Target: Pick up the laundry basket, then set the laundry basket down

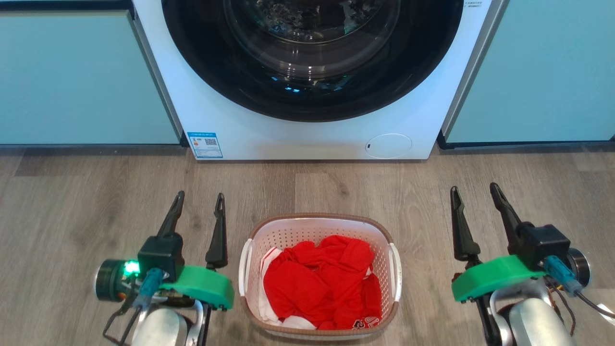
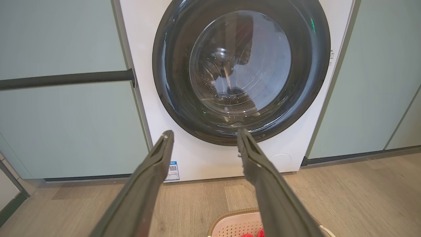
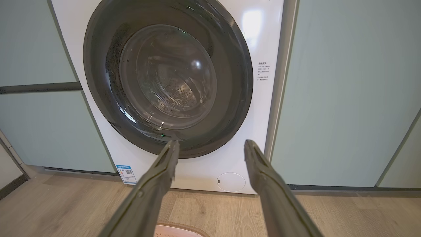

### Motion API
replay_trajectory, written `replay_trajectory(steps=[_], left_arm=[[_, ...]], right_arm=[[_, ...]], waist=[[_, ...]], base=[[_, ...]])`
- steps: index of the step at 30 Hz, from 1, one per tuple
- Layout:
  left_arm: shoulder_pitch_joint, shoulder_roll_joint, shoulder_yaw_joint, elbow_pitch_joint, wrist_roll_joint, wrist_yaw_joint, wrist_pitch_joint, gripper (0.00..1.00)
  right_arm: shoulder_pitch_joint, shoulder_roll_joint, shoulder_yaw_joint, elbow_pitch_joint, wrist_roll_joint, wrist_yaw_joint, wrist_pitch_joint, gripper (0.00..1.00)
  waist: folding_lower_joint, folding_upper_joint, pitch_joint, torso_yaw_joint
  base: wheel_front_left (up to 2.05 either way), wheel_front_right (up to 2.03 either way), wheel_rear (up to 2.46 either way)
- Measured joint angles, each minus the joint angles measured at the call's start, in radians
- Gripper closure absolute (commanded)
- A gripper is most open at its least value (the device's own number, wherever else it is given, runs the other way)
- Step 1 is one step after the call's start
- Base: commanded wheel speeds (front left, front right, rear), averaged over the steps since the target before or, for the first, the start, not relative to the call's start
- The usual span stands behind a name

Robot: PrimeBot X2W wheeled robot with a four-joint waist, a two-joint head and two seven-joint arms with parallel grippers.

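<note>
Your laundry basket (image 1: 312, 217) sits on the floor (image 1: 72, 202) between your 2 released, empty hands, the left hand (image 1: 200, 196) nearer it than the right hand (image 1: 474, 188).

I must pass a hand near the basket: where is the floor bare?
Bare wood floor lies between the washing machine and the laundry basket. An open strip separates the basket from the right gripper. Crowded: the narrow gap between the basket and the left gripper.
</note>
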State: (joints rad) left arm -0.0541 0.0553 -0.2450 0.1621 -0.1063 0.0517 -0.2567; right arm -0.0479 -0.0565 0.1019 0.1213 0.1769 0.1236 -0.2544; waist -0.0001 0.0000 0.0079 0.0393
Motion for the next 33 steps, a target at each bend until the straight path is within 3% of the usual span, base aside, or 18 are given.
replay_trajectory(steps=[29, 33], left_arm=[[-0.001, -0.001, -0.001, 0.019, -0.038, -0.005, 0.000, 0.00], [-0.001, -0.001, 0.000, 0.019, -0.084, -0.009, 0.000, 0.00]], right_arm=[[-0.005, 0.000, 0.000, 0.004, 0.009, 0.000, 0.000, 0.00], [-0.005, 0.000, 0.000, 0.004, 0.009, 0.000, 0.000, 0.00]], waist=[[0.0001, 0.0000, 0.001, -0.003], [0.0001, 0.0000, 0.000, -0.002]], base=[[0.00, 0.00, 0.00], [0.00, 0.00, 0.00]])
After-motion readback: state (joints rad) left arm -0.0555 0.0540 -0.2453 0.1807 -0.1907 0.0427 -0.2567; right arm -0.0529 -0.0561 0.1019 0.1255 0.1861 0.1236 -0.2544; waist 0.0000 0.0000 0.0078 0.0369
